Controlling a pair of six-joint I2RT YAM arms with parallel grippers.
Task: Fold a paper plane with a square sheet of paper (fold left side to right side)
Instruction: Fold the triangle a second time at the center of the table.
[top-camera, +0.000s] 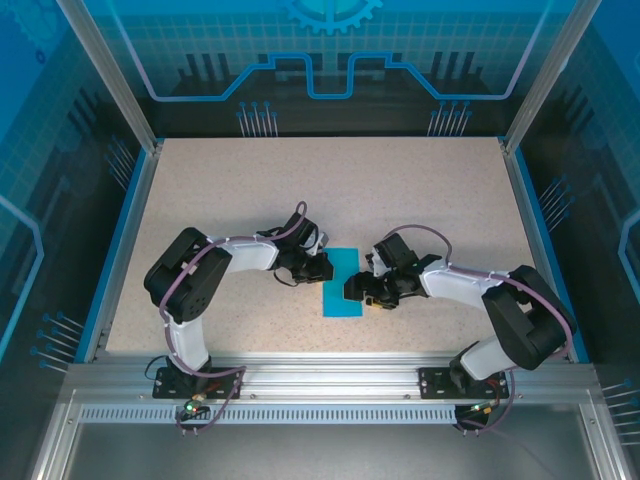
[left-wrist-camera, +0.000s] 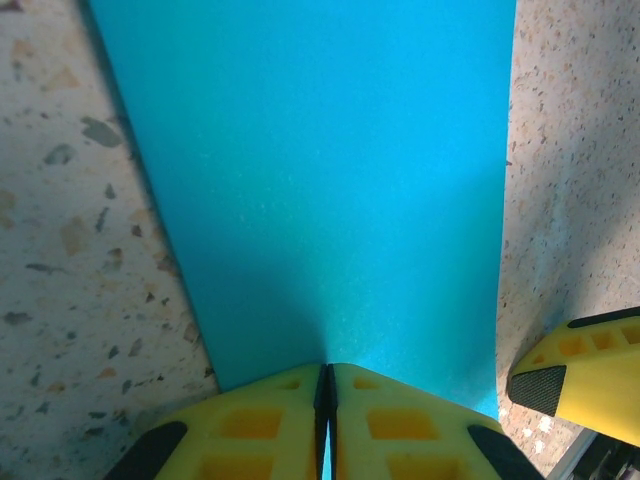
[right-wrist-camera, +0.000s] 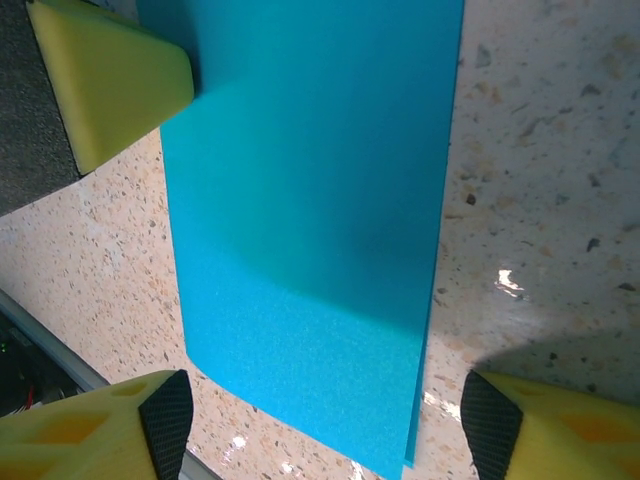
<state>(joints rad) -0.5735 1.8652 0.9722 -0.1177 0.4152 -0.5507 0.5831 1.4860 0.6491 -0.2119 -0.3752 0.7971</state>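
The square sheet of paper (top-camera: 341, 283) lies mid-table, folded in half into a narrow cyan strip; two layers show at its corner (right-wrist-camera: 410, 455). My left gripper (top-camera: 320, 265) is shut, its yellow tips (left-wrist-camera: 327, 375) resting on the strip's left edge, with the paper (left-wrist-camera: 320, 180) stretching away from them. One of its fingers (right-wrist-camera: 110, 80) shows in the right wrist view, touching the paper's edge. My right gripper (top-camera: 354, 290) is open and low over the strip's near end (right-wrist-camera: 310, 300). Its black pads (right-wrist-camera: 165, 420) stand on either side of the paper's width and clear of it.
The speckled tabletop (top-camera: 400, 190) has free room all around the paper. An aluminium rail (top-camera: 320, 375) runs along the near edge, close behind the right gripper. Blue-trimmed walls (top-camera: 120, 240) enclose the sides and back.
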